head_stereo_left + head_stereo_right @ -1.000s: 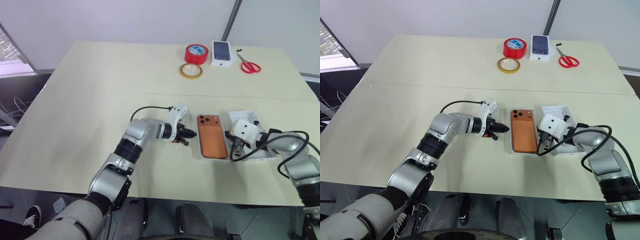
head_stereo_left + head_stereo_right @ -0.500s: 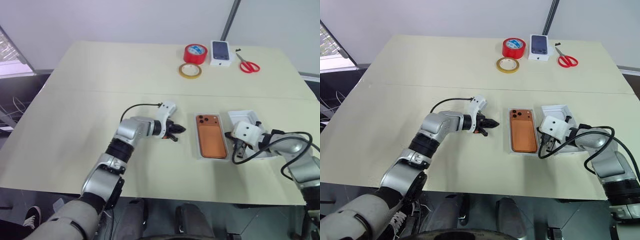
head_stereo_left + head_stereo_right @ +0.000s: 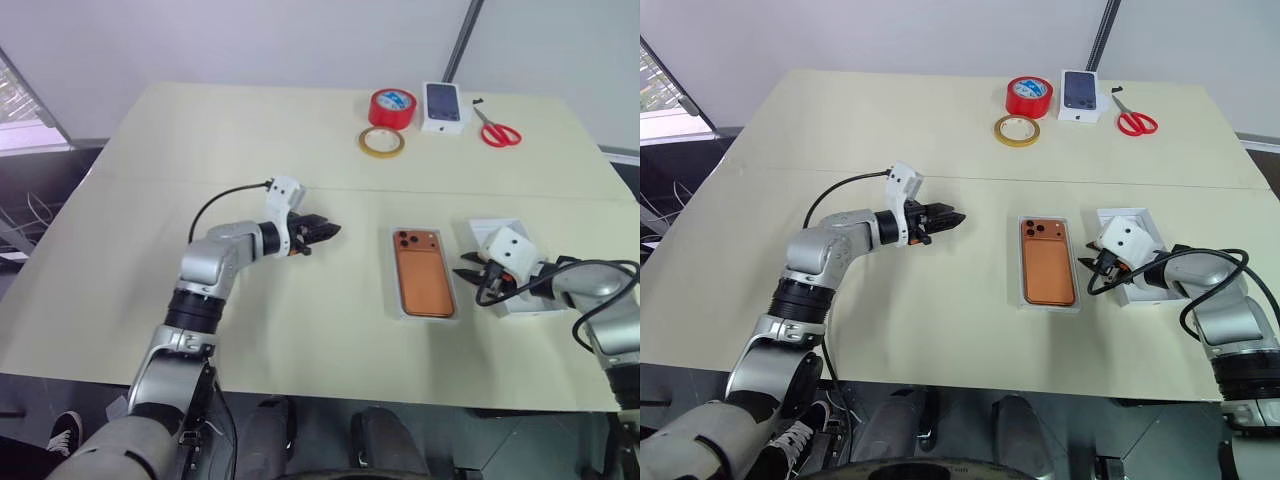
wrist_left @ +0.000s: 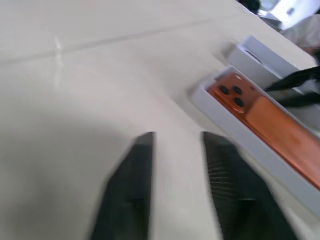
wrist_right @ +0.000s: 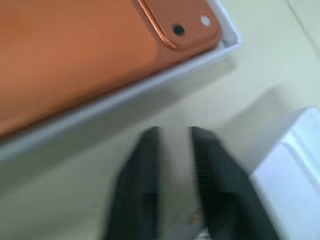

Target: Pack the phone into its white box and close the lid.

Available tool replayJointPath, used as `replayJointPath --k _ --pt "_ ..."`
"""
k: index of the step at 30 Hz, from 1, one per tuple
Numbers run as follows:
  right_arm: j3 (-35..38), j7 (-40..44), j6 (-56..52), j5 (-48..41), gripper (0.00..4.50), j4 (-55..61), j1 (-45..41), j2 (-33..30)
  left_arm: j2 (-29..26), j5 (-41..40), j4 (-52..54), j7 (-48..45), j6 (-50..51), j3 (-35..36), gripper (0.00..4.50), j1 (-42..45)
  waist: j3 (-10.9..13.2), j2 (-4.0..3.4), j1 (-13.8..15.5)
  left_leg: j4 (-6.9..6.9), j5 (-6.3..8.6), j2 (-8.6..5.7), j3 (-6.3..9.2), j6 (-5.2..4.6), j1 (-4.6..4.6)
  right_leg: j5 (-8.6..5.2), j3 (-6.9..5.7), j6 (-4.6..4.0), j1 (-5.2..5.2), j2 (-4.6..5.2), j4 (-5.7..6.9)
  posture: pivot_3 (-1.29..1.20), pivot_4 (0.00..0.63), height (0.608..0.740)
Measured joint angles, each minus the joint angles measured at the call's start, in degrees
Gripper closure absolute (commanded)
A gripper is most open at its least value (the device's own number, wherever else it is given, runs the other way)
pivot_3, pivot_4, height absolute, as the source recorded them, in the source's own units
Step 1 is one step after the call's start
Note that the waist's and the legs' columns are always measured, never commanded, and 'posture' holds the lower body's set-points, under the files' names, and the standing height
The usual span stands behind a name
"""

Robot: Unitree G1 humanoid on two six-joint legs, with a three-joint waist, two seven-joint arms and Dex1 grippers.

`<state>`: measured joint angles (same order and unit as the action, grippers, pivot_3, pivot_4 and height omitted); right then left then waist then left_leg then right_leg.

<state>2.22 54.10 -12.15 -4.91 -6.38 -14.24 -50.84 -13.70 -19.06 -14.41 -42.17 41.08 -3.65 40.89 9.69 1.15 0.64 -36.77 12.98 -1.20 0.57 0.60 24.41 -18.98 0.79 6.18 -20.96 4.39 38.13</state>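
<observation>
The orange phone (image 3: 423, 274) lies back up inside the shallow white box (image 3: 397, 300) at the table's middle right, camera cluster at the far end. The white lid (image 3: 495, 228) rests just right of the box, partly hidden by my right arm. My right gripper (image 3: 467, 268) is open, hovering between box and lid with its fingers pointing at the box's right wall (image 5: 125, 102). Well left of the box, my left gripper (image 3: 326, 230) is also open, holding nothing and pointing toward the phone (image 4: 262, 112).
At the table's far edge stand a red tape roll (image 3: 393, 106), a yellow tape ring (image 3: 382, 141), a small white box printed with a phone picture (image 3: 444, 106) and red scissors (image 3: 498, 130). Bare table stretches left of the box.
My left gripper has drawn back to the left, away from the box, and has opened. My right gripper has opened too and has stayed beside the box.
</observation>
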Motion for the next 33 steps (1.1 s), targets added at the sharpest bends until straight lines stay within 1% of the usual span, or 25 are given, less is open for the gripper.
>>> replayJointPath --k 1,2,3,4,7,10,13,16,19,24,29,31,33 --pt "0.46 -0.05 -0.28 -0.5 1.51 0.73 0.17 0.04 -0.54 0.41 0.41 -0.28 -1.24 -0.18 1.03 -0.69 0.0 0.0 0.02 -0.02 0.01 0.0 0.0 -0.02 0.01 0.0 0.0 0.0 0.0 0.01 0.0 0.0 0.15 0.74" --pt "1.23 -0.49 -0.68 -1.08 1.09 2.12 0.61 0.14 -1.83 0.43 2.08 -1.79 -3.15 -0.34 0.59 -2.31 0.01 -0.01 0.0 -0.02 0.02 0.0 0.0 -0.04 0.02 0.0 0.01 0.0 -0.02 0.01 0.0 0.0 0.15 0.74" --pt "2.47 -1.32 -1.29 -1.46 0.55 3.13 1.1 0.23 -3.56 0.37 3.63 -3.72 -4.82 -0.37 0.03 -3.86 0.01 -0.02 -0.11 -0.02 0.03 0.02 -0.01 -0.03 0.02 0.0 0.02 0.0 -0.03 0.0 0.0 0.0 0.15 0.74" --pt "3.98 -2.63 -2.08 -1.95 0.06 3.76 1.54 0.34 -5.18 0.24 4.88 -5.53 -6.32 -0.3 0.0 -5.07 0.01 -0.03 -0.15 -0.01 0.03 0.03 -0.01 -0.03 0.03 0.0 0.03 0.0 -0.04 0.0 -0.01 0.0 0.15 0.74" --pt "8.45 -7.83 -4.43 -2.38 0.06 5.76 3.17 1.82 -8.17 -0.65 9.06 -9.85 -11.68 0.66 0.0 -8.2 0.01 -0.04 0.01 -0.02 0.03 0.04 0.0 -0.03 0.0 0.0 0.02 -0.01 0.01 0.04 -0.02 0.0 0.15 0.74" --pt "9.66 -13.28 -7.82 -1.99 0.06 9.14 5.16 3.96 -10.44 -1.43 10.4 -13.38 -16.85 1.34 0.0 -10.64 0.0 -0.07 0.12 -0.02 0.07 0.01 -0.01 -0.08 0.02 -0.01 0.03 -0.02 0.0 0.09 -0.03 0.0 0.15 0.74" --pt "10.66 -15.86 -14.08 -2.57 0.06 12.2 7.67 4.75 -12.62 -2.97 10.94 -17.34 -19.56 2.51 0.0 -12.84 0.0 -0.07 0.05 -0.01 0.12 0.02 -0.01 -0.16 0.03 -0.01 0.03 -0.02 -0.01 0.11 -0.04 0.0 0.15 0.74" --pt "10.71 -16.04 -22.21 -5.15 0.06 16.1 9.02 5.25 -13.81 -3.99 11.87 -20.97 -22.32 2.61 0.0 -14.15 0.0 -0.11 -0.02 -0.01 0.14 0.02 -0.01 -0.2 0.03 0.0 0.04 -0.03 -0.01 0.12 -0.03 0.0 0.15 0.74" --pt "10.69 -16.03 -30.04 -6.87 0.06 17.5 7.65 4.67 -14.62 -4.47 13.13 -24.03 -25.13 2.6 0.0 -14.96 -0.01 -0.14 -0.05 -0.01 0.17 0.02 -0.01 -0.25 0.02 -0.01 0.04 -0.04 -0.01 0.13 -0.04 0.0 0.15 0.74" --pt "10.75 -15.5 -44.45 -12.53 0.06 20.88 2.46 4.62 -15.6 -4.51 13.2 -27.54 -28.16 1.99 0.0 -15.82 0.03 -0.23 -0.2 0.03 0.18 0.03 -0.01 -0.27 0.03 -0.01 0.04 -0.04 -0.06 0.13 -0.04 0.0 0.15 0.74" --pt "9.9 -15.86 -55.31 -15.15 0.06 21.41 1.33 3.1 -16.63 -4.45 13.27 -29.95 -29.22 0.45 0.0 -16.41 0.03 -0.23 0.0 0.0 0.23 0.01 -0.03 -0.36 0.08 -0.01 0.04 -0.04 -0.05 0.19 -0.09 0.0 0.15 0.74" --pt "9.81 -16.41 -59.57 -16.15 0.06 21.38 -0.44 3.0 -16.63 -4.47 13.38 -30.25 -29.38 0.23 0.0 -16.53 0.04 -0.24 -0.09 -0.01 0.23 0.01 -0.04 -0.37 0.08 -0.01 0.05 -0.04 -0.06 0.19 -0.07 0.0 0.15 0.74" --pt "8.73 -16.5 -63.06 -16.81 0.06 21.39 -2.76 1.16 -16.48 -4.43 13.49 -30.35 -30.58 0.04 0.0 -16.63 0.04 -0.31 -0.27 0.0 0.24 0.02 -0.04 -0.38 0.08 -0.01 0.06 -0.05 -0.11 0.2 -0.07 0.0 0.15 0.74"
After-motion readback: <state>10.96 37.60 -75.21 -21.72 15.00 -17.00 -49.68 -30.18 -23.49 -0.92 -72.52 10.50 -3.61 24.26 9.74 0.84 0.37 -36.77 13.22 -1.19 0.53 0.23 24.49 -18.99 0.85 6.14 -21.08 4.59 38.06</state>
